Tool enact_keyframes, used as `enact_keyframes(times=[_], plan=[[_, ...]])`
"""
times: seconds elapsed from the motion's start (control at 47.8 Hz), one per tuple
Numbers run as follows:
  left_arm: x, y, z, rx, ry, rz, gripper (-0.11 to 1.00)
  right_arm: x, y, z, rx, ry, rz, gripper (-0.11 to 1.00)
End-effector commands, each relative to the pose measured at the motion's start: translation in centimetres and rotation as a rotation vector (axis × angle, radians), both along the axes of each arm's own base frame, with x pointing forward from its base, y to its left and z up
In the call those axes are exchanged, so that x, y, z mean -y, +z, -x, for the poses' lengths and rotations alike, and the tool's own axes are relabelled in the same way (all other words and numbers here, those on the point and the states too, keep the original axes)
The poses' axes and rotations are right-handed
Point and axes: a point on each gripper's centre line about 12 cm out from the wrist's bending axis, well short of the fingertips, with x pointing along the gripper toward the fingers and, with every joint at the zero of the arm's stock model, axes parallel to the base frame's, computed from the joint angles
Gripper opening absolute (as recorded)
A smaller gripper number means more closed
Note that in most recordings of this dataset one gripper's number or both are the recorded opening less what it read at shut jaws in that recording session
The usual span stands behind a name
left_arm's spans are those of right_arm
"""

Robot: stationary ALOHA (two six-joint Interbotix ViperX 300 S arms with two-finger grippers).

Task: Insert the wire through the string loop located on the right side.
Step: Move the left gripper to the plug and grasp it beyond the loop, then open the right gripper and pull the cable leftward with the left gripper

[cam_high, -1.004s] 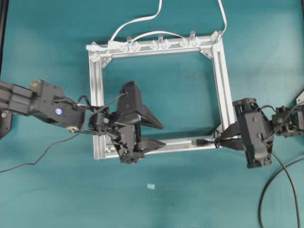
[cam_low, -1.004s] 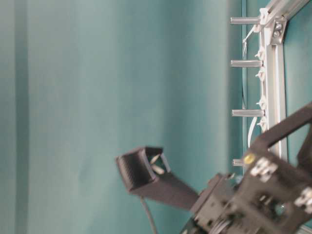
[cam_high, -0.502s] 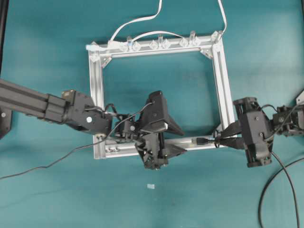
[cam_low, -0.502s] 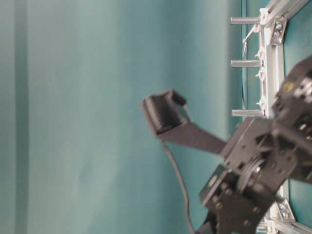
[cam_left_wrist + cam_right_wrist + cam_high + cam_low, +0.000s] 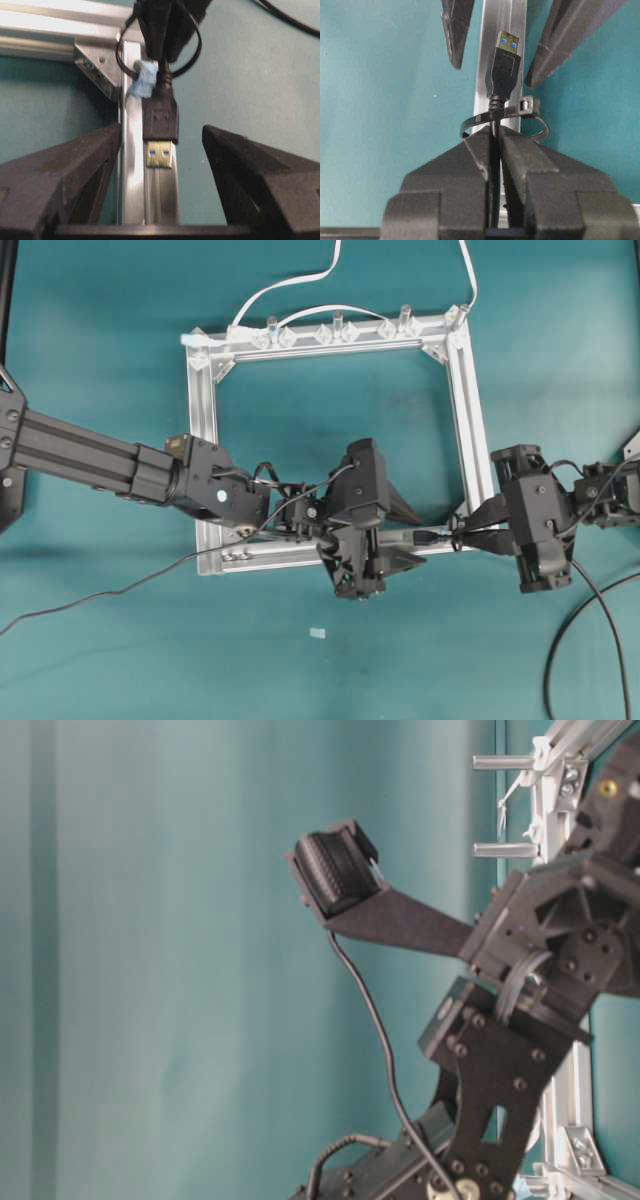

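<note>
Wire plug clears the string loop; right gripper pinches it. Left gripper (spread) should close squarely on the plug.

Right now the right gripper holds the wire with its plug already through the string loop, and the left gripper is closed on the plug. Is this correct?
Not quite. The left gripper is open: in the left wrist view its fingers stand apart on either side of the plug without touching it. The rest holds: the right gripper pinches the wire, whose plug is through the string loop.
</note>
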Motion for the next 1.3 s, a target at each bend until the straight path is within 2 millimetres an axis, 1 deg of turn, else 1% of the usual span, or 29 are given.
enact_keyframes(times=[0.0, 0.167, 0.272, 0.293, 0.335, 0.418, 0.46, 0.711, 0.962, 1.276], plan=[[-0.3, 1.8, -0.8, 0.05, 0.002, -0.004, 0.72, -0.2, 0.8, -0.5, 0.033, 0.003, -0.003, 0.07], [-0.7, 1.8, -0.9, 0.05, 0.011, -0.005, 0.71, -0.2, 0.8, -0.5, 0.033, 0.003, -0.003, 0.07], [-0.8, 2.0, -0.9, 0.054, 0.014, -0.003, 0.65, -0.2, 0.7, -0.4, 0.032, 0.003, -0.003, 0.07], [-0.8, 2.0, -0.9, 0.054, 0.014, -0.003, 0.63, -0.2, 0.8, -0.5, 0.033, 0.004, -0.002, 0.07], [-0.8, 2.0, -0.9, 0.054, 0.014, -0.003, 0.54, -0.2, 0.7, -0.4, 0.032, 0.004, -0.002, 0.07], [-0.8, 2.1, -0.9, 0.056, 0.012, -0.005, 0.31, -0.1, 0.5, -0.3, 0.026, 0.004, 0.0, 0.07], [-0.8, 2.2, -0.9, 0.058, 0.01, -0.008, 0.22, -0.1, 0.6, -0.3, 0.027, 0.003, -0.002, 0.07], [-0.6, 2.3, -0.9, 0.062, 0.0, -0.014, 0.22, -0.1, 0.4, -0.1, 0.017, 0.003, -0.002, 0.07], [-0.6, 2.2, -0.8, 0.057, 0.002, -0.015, 0.22, 0.1, -0.3, 0.5, -0.007, 0.002, 0.003, 0.07], [-0.6, 2.3, -0.8, 0.06, 0.002, -0.012, 0.22, 0.0, -0.2, 0.4, -0.005, -0.001, -0.003, 0.07]])
